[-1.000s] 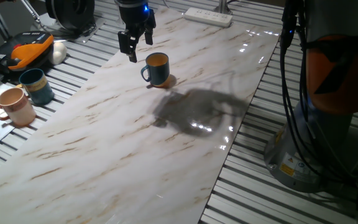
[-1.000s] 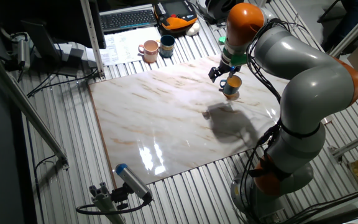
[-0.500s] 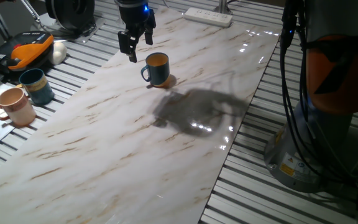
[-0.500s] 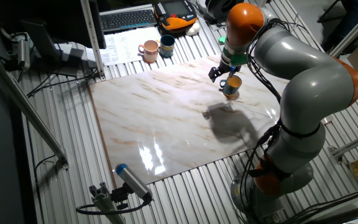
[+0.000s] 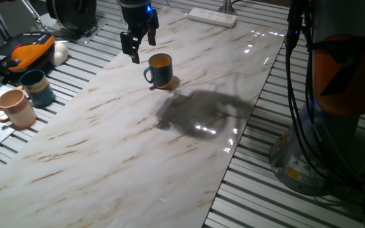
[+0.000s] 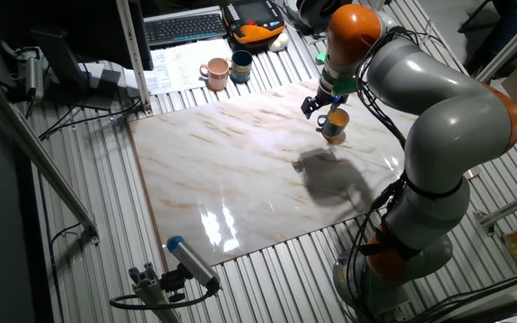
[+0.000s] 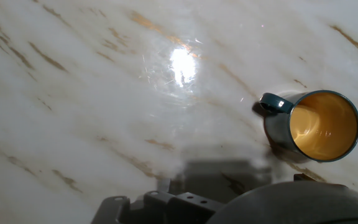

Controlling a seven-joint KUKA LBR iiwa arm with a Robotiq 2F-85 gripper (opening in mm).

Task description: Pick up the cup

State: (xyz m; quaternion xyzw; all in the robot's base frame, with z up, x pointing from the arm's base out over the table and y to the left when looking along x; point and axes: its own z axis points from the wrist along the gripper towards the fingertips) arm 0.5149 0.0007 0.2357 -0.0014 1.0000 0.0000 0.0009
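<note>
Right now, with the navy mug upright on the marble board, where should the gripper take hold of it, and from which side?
Probably the rim wall of the navy mug, from above, one finger inside the open mouth and one outside. It stands upright and empty. Its loop handle sticks out sideways, so choose the wall away from it. The gripper hangs open beside the mug, not touching it.

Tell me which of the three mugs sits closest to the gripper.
The dark navy cup with the orange-tan inside, alone on the marble slab beside the gripper; the teal mug and pinkish mug stand far off.
</note>
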